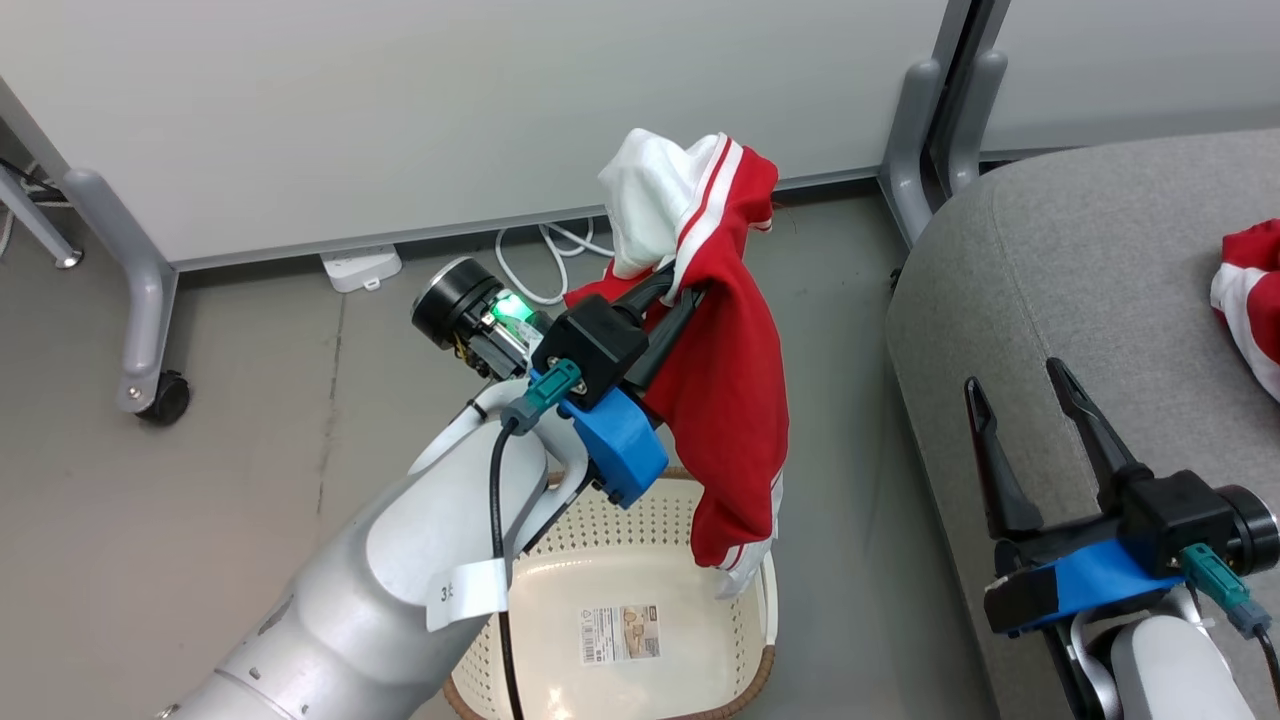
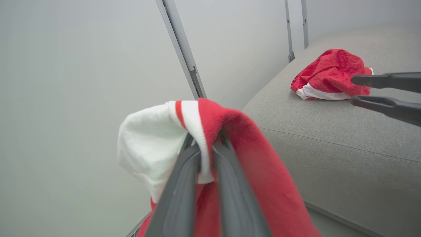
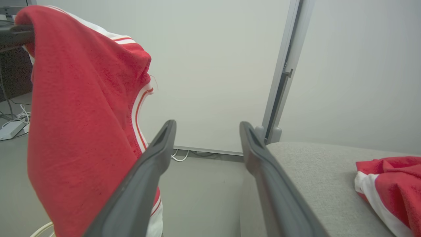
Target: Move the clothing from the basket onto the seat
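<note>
Red garment hangs clamped in the left gripper above the basket, hiding the fingertips; the arm covers the basket's left side. A second red garment, cut off at the right edge, lies on the grey seat. The right gripper stands apart, empty, over the seat. Grey floor, white cables by the far wall.

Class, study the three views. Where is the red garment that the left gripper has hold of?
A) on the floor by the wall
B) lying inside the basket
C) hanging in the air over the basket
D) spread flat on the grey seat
C: the left gripper is shut on the red garment, which dangles over the basket.
</note>
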Motion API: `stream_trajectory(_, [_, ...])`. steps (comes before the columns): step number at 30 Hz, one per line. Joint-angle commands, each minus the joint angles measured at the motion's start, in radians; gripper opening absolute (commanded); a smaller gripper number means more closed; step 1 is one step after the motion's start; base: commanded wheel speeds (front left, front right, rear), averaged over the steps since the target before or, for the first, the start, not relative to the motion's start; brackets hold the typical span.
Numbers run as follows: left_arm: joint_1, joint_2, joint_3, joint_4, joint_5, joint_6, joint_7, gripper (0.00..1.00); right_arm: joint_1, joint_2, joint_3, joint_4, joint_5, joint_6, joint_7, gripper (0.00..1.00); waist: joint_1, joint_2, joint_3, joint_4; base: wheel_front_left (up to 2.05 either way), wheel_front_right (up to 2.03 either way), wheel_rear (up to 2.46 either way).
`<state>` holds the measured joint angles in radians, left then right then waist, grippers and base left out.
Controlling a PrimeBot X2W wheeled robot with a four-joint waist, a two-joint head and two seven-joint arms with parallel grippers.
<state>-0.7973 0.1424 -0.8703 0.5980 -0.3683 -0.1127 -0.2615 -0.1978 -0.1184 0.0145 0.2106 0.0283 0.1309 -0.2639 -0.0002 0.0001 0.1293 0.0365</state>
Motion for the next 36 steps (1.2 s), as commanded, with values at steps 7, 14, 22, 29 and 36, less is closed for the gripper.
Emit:
stream_trajectory(7, [-0.018, 0.002, 0.018, -0.004, 0.004, -0.005, -0.005, 0.00, 0.050, 0.014, -0.007, 0.005, 0.003, 0.000, -0.001, 1.00, 0.0002, -0.0001, -0.057, 0.005, 0.00, 0.00, 0.00])
stream_trajectory(14, [-0.005, 0.008, 0.009, 0.007, -0.002, -0.009, -0.005, 0.00, 0.062, 0.023, -0.008, 0.009, 0.009, 0.000, -0.001, 1.00, 0.0002, -0.0001, -0.079, 0.008, 0.00, 0.00, 0.00])
stream_trajectory(22, [-0.003, 0.007, 0.004, 0.010, -0.003, -0.010, -0.005, 0.00, 0.034, 0.024, 0.033, -0.002, 0.016, 0.000, -0.001, 1.00, 0.0002, -0.0001, -0.081, 0.012, 0.00, 0.00, 0.00])
stream_trajectory(29, [-0.016, 0.005, 0.003, 0.008, 0.002, -0.010, -0.005, 0.00, -0.023, 0.022, 0.131, -0.031, 0.019, 0.000, -0.001, 1.00, 0.0002, -0.0001, -0.064, 0.013, 0.00, 0.00, 0.00])
stream_trajectory(36, [-0.027, -0.002, 0.007, 0.001, 0.008, -0.010, -0.005, 0.00, -0.126, 0.026, 0.256, -0.038, 0.038, 0.000, -0.001, 1.00, 0.0002, -0.0001, -0.038, 0.013, 0.00, 0.00, 0.00])
